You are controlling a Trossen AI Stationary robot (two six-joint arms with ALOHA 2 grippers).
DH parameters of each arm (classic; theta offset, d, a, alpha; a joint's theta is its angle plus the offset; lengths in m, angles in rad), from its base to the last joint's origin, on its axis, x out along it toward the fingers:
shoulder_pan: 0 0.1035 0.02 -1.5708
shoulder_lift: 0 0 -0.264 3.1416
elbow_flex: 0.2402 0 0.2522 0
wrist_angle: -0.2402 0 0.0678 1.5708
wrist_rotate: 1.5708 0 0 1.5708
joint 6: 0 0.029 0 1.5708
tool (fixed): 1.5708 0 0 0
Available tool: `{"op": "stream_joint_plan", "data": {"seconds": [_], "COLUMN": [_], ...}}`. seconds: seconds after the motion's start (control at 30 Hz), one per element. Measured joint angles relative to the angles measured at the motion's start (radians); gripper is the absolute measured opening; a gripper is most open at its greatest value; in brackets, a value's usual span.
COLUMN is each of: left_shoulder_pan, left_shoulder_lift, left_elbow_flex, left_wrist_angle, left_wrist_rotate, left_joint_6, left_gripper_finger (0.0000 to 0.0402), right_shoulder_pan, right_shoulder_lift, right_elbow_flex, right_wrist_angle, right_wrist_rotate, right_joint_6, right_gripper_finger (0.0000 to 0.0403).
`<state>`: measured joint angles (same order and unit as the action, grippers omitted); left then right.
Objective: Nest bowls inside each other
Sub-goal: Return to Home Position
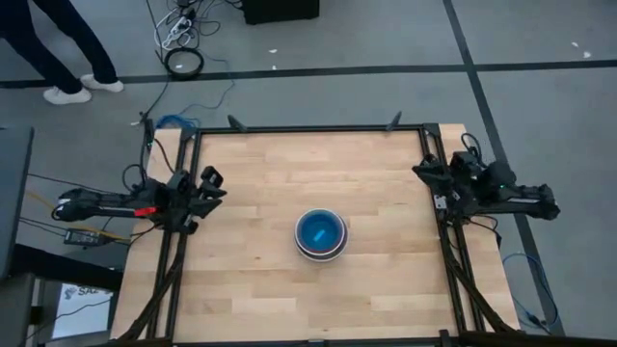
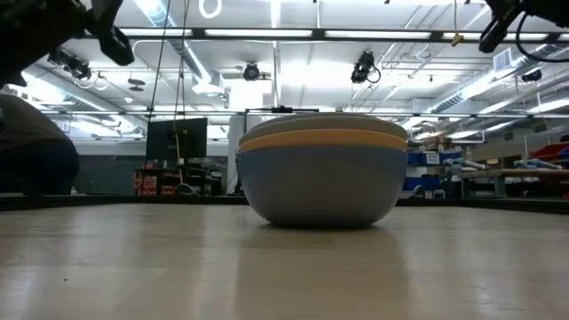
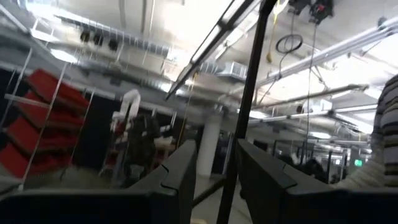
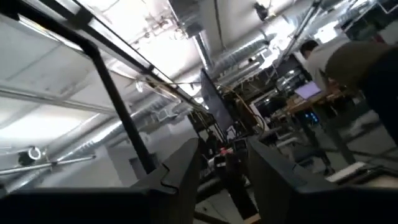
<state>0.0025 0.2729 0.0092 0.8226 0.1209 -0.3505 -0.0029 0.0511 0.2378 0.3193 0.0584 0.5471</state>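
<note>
Closest to the lens are the dark, matte, blocky fingers of my left end effector, angular, each with a stepped inner edge. They stand a narrow gap apart with nothing between them, and a black upright of the frame shows through the gap. My right end effector looks the same: two dark fingers, narrowly parted, holding nothing. From above, my left arm sits drawn back at the left edge of the desk and my right arm at the right edge, both well apart from the bowls.

The bowls sit nested as one round stack near the middle of the desk, smooth plain plastic. From desk height the outermost is a wide grey bowl with a rounded belly. An orange rim makes a band above it, and a pale rim lies above that. From overhead the innermost bowl shows glossy blue.

The desk is pale wood planking with visible grain, framed by black metal rails. On the grey floor beyond it lie a coil of black cable and a tangle of white cable, and a person's legs in dark trousers and white shoes stand off the far left corner. My left wrist view catches red shelving and a striped sleeve. A white sheet on the floor by the desk's left side bears dark print, too small to read
</note>
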Motion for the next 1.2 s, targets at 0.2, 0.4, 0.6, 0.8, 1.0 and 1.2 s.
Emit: {"op": "stream_joint_plan", "data": {"seconds": [0.2,0.4,0.6,0.8,1.0,1.2], "left_shoulder_pan": [0.0,0.0,0.0,0.0,0.0,0.0], "left_shoulder_lift": [0.003,0.006,0.008,0.008,0.008,0.008], "left_elbow_flex": [-0.001,-0.001,-0.001,-0.001,-0.002,-0.002], "left_wrist_angle": [-0.047,-0.113,-0.207,-0.245,-0.341,-0.366], "left_wrist_rotate": [-0.019,-0.01,0.022,0.022,0.021,0.022], "left_joint_6": [-0.001,0.006,-0.02,0.064,0.114,0.112], "left_gripper_finger": [0.0122,0.0122,0.0122,0.0122,0.0122,0.0122], "right_shoulder_pan": [0.0,0.0,0.0,0.001,0.0,0.0], "right_shoulder_lift": [-0.049,-0.044,-0.045,-0.044,-0.028,-0.024], "right_elbow_flex": [-0.057,-0.134,-0.207,-0.228,-0.228,-0.228], "right_wrist_angle": [0.131,0.108,0.106,-0.136,-0.278,-0.279], "right_wrist_rotate": [-0.108,-0.16,-0.187,-0.312,-0.251,-0.19], "right_joint_6": [-0.081,-0.034,-0.095,-0.216,-0.338,-0.382], "right_gripper_finger": [0.0125,0.0124,0.0125,0.0125,0.0125,0.0126]}}
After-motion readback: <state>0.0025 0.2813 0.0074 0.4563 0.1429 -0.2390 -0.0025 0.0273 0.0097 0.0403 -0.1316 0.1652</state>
